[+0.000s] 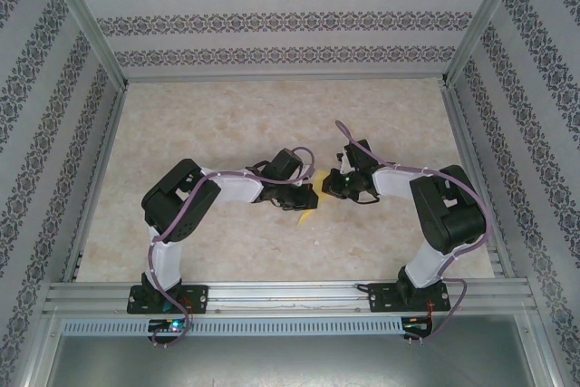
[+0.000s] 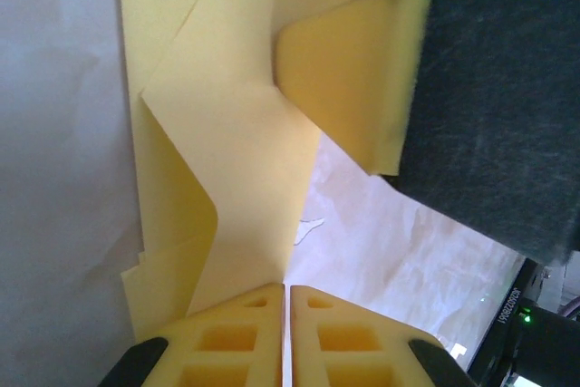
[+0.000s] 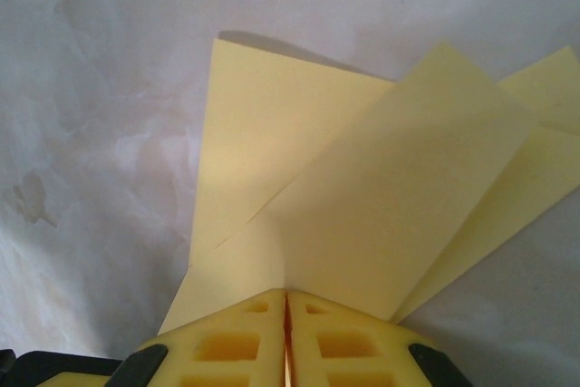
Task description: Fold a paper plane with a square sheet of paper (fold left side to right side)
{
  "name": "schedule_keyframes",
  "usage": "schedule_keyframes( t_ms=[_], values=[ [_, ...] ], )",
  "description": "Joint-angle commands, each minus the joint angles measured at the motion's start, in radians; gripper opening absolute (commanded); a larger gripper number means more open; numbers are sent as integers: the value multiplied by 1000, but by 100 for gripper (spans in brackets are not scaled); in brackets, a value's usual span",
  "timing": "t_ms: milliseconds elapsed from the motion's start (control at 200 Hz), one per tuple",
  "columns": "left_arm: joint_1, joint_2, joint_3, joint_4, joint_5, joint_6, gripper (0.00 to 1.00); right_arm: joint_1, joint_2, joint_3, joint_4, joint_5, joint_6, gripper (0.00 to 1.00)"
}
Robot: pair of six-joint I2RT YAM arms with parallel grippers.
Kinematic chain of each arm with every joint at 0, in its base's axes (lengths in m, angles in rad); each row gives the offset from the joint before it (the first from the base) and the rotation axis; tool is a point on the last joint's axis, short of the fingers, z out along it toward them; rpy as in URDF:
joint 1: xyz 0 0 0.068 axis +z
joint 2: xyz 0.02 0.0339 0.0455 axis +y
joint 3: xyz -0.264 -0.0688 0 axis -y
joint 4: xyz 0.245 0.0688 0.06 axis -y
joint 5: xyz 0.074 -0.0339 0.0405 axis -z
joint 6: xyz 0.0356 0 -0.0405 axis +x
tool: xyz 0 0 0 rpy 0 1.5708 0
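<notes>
The square sheet of paper (image 1: 306,211) is yellow and folded into overlapping angled flaps, lying on the table at its centre between both grippers. My left gripper (image 1: 306,195) is shut, and in the left wrist view the paper (image 2: 227,133) runs down into its closed tips (image 2: 288,287). My right gripper (image 1: 329,189) is shut too, pinching a crease of the paper (image 3: 362,197) at its tips (image 3: 287,294). One right finger pad (image 2: 349,79) shows against the paper from the left wrist.
The beige marbled table (image 1: 227,124) is boxed in by patterned walls and aluminium posts. A metal rail (image 1: 290,295) runs along the near edge by the arm bases. Open table lies all round the paper.
</notes>
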Motion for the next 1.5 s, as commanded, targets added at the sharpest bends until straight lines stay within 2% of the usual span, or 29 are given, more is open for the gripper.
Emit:
schedule_keyframes(
  t_ms=[0,210,415,495,625,779,1034,1499],
  values=[
    [5,25,-9,-32,-30,17,10,17,40,-18,-113,68,-16,10],
    [5,36,-26,-45,-59,23,9,17,17,6,-114,42,-24,10],
    [5,46,-51,-62,-97,37,6,-12,-63,83,-79,-67,-42,10],
    [10,51,-67,-42,-91,26,5,-20,-103,97,-80,-73,-54,10],
    [23,48,-88,-11,-81,11,4,-22,-153,48,-72,-59,-56,10],
    [32,50,-104,11,-76,-2,3,-2,-190,-78,50,-53,-6,10],
    [36,51,-108,8,-82,-6,3,40,-153,-150,211,-51,27,10],
    [37,57,-100,-5,-86,-6,2,49,-29,-126,278,-28,15,9]
  ],
)
